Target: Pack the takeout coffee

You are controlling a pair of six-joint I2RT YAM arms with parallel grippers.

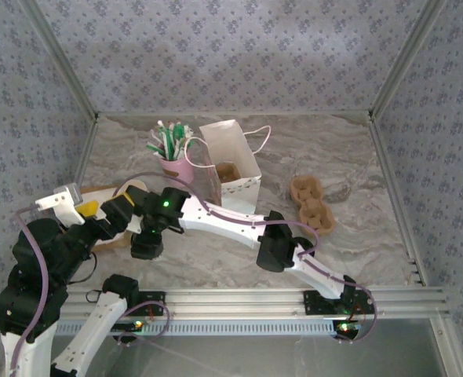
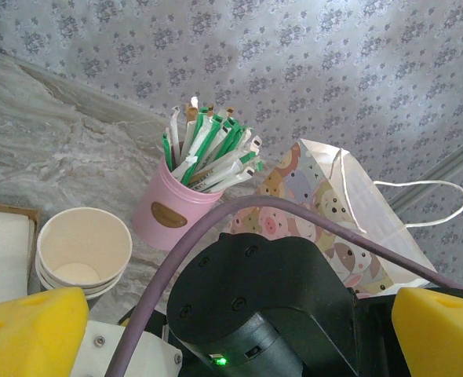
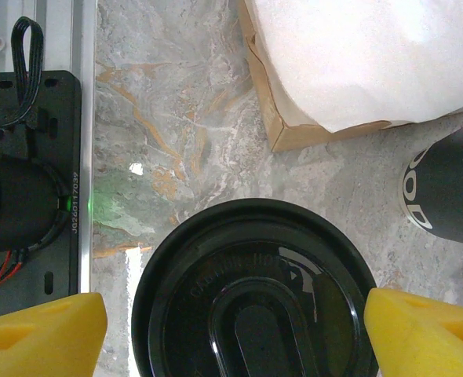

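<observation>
In the right wrist view the round black lid of the takeout coffee (image 3: 255, 302) sits on its standing cup, above the marble table. My right gripper (image 3: 235, 334) is open, with one yellow finger (image 3: 39, 334) just left of the lid and the other (image 3: 424, 330) at its right rim. Seen from above, the right arm reaches across to the left and its gripper (image 1: 147, 245) covers the cup. My left gripper (image 2: 239, 334) is open and holds nothing; the right arm's black wrist sits just ahead of it. The white paper bag (image 1: 231, 161) (image 2: 349, 212) stands open behind.
A pink pot of green-and-white sticks (image 1: 175, 163) (image 2: 180, 208) stands left of the bag. Lidless cream cups (image 2: 82, 251) sit near it. A brown tray of white napkins (image 3: 357, 71) and a dark cylinder (image 3: 447, 192) lie beyond the lid. A brown cup carrier (image 1: 311, 204) lies to the right.
</observation>
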